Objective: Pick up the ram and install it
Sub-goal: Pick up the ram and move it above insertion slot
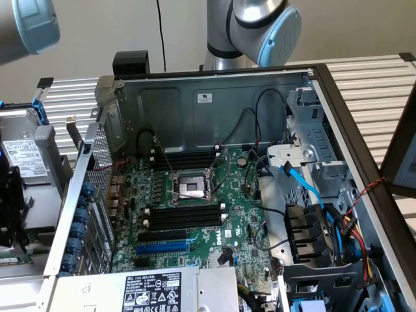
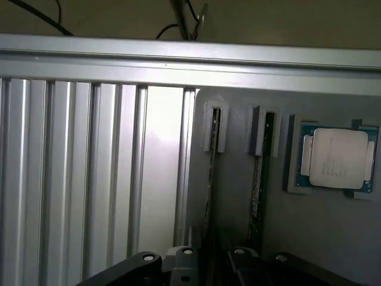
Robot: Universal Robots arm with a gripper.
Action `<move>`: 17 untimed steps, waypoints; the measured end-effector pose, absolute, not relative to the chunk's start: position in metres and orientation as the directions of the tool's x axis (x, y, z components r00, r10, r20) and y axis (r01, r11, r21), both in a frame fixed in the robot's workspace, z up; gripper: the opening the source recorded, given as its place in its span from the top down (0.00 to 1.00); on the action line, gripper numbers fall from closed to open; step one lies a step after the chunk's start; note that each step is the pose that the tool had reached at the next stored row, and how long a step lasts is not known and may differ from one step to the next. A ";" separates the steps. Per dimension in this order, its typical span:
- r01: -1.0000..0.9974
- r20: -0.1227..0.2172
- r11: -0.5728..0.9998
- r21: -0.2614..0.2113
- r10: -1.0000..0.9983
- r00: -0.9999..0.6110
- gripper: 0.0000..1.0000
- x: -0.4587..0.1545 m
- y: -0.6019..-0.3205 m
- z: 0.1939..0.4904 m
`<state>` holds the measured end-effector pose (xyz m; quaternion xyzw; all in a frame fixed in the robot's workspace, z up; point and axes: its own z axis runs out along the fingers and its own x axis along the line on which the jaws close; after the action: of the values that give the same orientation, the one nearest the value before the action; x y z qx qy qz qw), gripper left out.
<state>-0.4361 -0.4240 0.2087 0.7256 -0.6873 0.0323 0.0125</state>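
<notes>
Ram (image 2: 209,173), on edge (grey tray (image 2: 321,238)), just by pincer (image 2: 212,260)

A computer case (image 1: 162,104) is laid open on the surface (image 1: 380,84), and a motherboard (image 1: 195,237) is seated inside it. A processor socket (image 1: 186,188) is flanked by rear memory slots (image 1: 185,158) behind and front memory slots (image 1: 185,218) before it. A drive cage (image 1: 318,149) is set toward the exterior view's right. In a holder plate (image 2: 321,238) a ram stick (image 2: 210,173) is stood on edge, and a second ram stick (image 2: 257,173) is placed between it and a processor (image 2: 339,158).
</notes>
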 end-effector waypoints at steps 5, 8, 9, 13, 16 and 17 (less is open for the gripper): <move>-0.998 0.064 -0.055 -0.024 -0.997 0.053 0.76 -0.436 -0.424 0.202; -0.998 0.063 -0.055 -0.017 -0.997 0.054 0.76 -0.436 -0.424 0.201; -0.998 0.062 -0.055 -0.016 -0.997 0.054 0.76 -0.436 -0.424 0.201; -0.998 0.061 -0.055 -0.017 -0.997 0.054 0.76 -0.436 -0.424 0.201; -0.998 0.061 -0.055 -0.016 -0.997 0.054 0.76 -0.436 -0.424 0.201; -0.998 0.061 -0.055 -0.016 -0.997 0.054 0.76 -0.436 -0.424 0.201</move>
<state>-0.4361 -0.4240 0.2009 0.7257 -0.6873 0.0280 0.0151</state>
